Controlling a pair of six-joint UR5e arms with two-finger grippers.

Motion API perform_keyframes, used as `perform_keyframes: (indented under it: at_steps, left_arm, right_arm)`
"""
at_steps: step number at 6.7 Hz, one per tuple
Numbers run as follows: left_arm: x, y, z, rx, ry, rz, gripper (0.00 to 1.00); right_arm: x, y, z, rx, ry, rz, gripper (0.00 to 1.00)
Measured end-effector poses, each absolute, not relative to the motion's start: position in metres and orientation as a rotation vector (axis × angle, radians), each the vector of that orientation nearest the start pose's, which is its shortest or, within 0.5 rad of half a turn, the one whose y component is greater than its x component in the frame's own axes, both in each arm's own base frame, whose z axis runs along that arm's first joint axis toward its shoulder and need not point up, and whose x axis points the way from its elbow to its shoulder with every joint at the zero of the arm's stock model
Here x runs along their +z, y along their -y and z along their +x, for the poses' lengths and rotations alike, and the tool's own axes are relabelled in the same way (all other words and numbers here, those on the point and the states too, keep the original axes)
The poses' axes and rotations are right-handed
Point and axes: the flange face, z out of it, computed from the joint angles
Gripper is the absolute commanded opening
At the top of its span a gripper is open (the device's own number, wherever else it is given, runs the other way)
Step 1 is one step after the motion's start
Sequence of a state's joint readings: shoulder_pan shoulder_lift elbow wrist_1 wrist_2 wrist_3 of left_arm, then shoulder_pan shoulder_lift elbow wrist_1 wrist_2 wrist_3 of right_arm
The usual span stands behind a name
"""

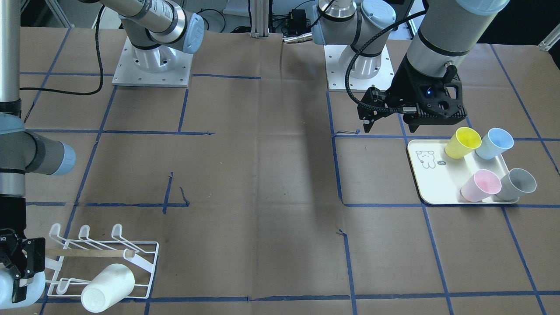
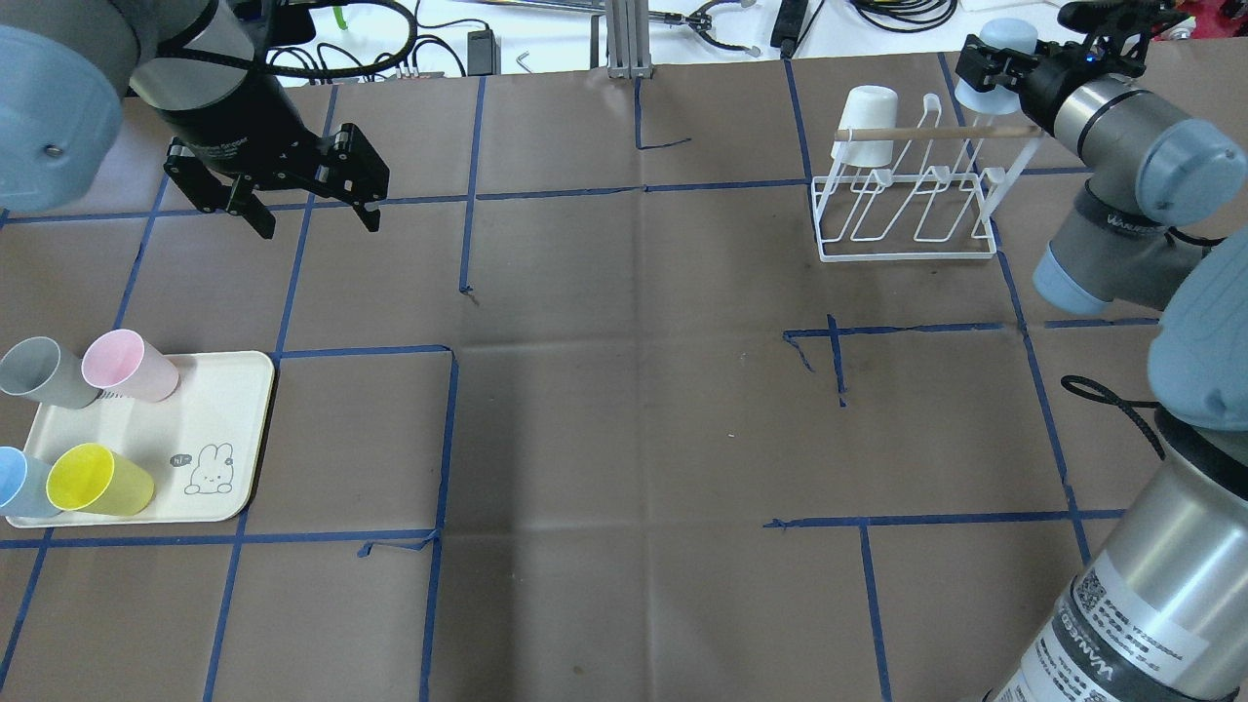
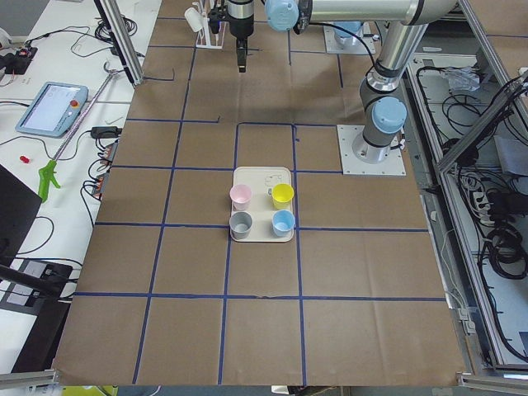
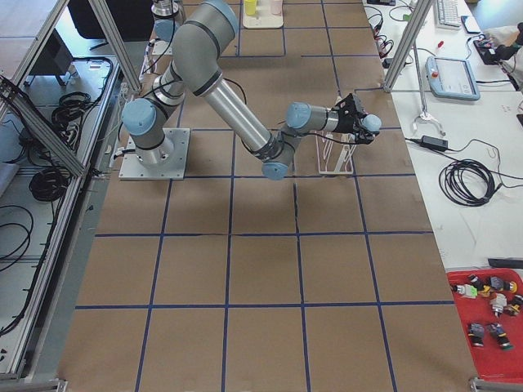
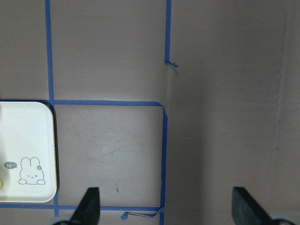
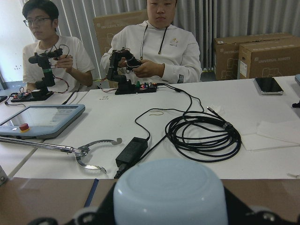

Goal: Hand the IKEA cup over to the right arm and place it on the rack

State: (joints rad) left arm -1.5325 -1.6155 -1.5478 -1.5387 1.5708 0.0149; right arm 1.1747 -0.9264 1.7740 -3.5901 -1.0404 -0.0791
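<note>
Right gripper [image 2: 999,66] is clamped on a pale blue cup [image 6: 171,192], base pointing outward, right by the end prongs of the rack [image 2: 905,256]. I reckon that's so it can slip onto one (a white cup [image 2: 868,122] is already hung). Left gripper [image 2: 317,216] hangs wide open and empty near the tray [image 2: 224,390], out of the way.

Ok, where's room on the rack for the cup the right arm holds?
The white cup covers the rack's far prong nearest the table's middle. The other prongs are bare, up to the right gripper with its pale blue cup.
</note>
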Motion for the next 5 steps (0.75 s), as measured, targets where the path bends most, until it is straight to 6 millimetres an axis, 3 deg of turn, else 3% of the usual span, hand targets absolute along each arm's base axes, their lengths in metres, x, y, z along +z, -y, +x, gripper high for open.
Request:
perform_keyframes:
  at_steps: [1, 2, 5]
  left_arm:
    - [0.4801, 0.5165, -0.1136, -0.017, -3.141, -0.038, 0.99]
    - [0.4801, 0.5165, -0.1136, -0.017, -3.141, -0.039, 0.99]
    - [0.4801, 0.5165, -0.1136, -0.017, -3.141, -0.041, 0.99]
  right_arm:
    - [0.2618, 0.6536, -0.0742, -1.683, -2.438, -0.042, 0.43]
    - [0.2583, 0.6534, -0.0744, -1.674, -2.441, -0.038, 0.96]
    - [0.2595, 0.6533, -0.0743, -1.668, -2.434, -0.032, 1.00]
